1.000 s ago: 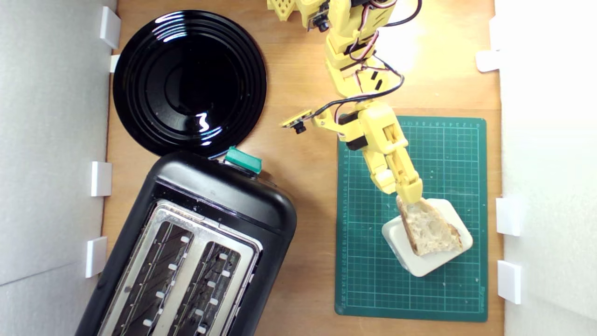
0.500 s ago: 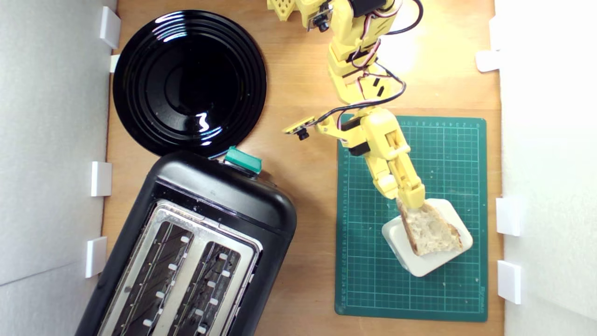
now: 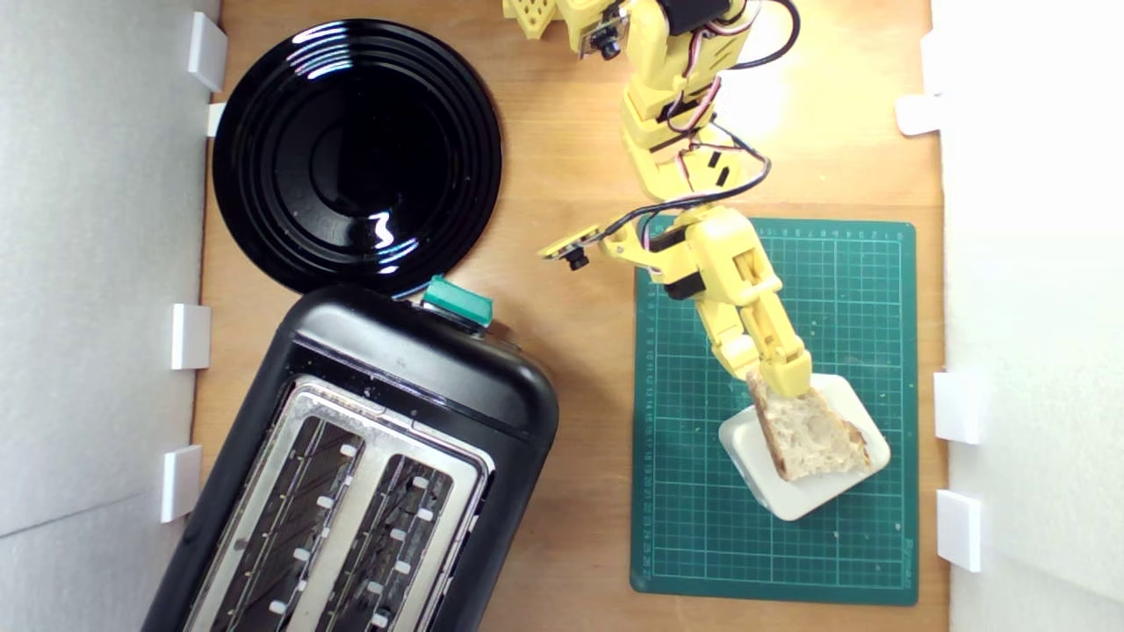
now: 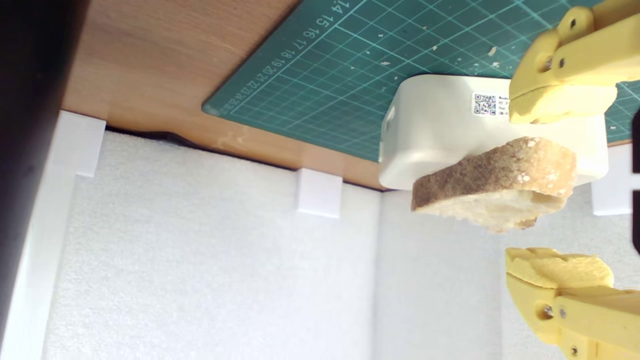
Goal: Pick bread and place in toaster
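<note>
The bread [image 3: 812, 434], a pale wedge with a tan crust, lies on a white rounded block [image 3: 773, 491] on the green cutting mat [image 3: 694, 527]. My yellow gripper [image 3: 777, 382] reaches down over the wedge's narrow end. In the wrist view the gripper [image 4: 557, 185] is open: one fingertip [image 4: 560, 100] is above the bread [image 4: 490, 185] and the other fingertip [image 4: 555, 270] below it, with a gap on each side. The black toaster [image 3: 395, 369], with its silver two-slot top and teal lever knob [image 3: 457, 303], stands at the exterior view's lower left, slots empty.
A glossy round black plate [image 3: 356, 154] sits at the exterior view's upper left, just behind the toaster. White foam walls with small white brackets [image 3: 957, 408] border the wooden table [image 3: 580, 351] on both sides.
The arm has slid a little further along the mat, bringing the fingers over the bread's narrow end. The bread and block have not moved.
</note>
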{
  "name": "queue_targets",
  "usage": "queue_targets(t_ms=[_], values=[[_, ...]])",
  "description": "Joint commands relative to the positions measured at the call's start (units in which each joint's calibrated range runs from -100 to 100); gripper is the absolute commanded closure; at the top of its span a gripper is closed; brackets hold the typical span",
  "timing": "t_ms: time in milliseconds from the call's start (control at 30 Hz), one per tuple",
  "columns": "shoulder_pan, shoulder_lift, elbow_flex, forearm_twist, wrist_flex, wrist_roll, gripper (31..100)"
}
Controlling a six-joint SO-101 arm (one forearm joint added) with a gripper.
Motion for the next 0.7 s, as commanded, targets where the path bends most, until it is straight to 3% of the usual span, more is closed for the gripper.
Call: queue_targets(t_ms=[0,667], values=[[-1.1,-0.9,-2.7,-0.6,0.2,0.3,44.6],[-1.1,2.2,-8.1,-0.6,2.8,0.4,44.6]])
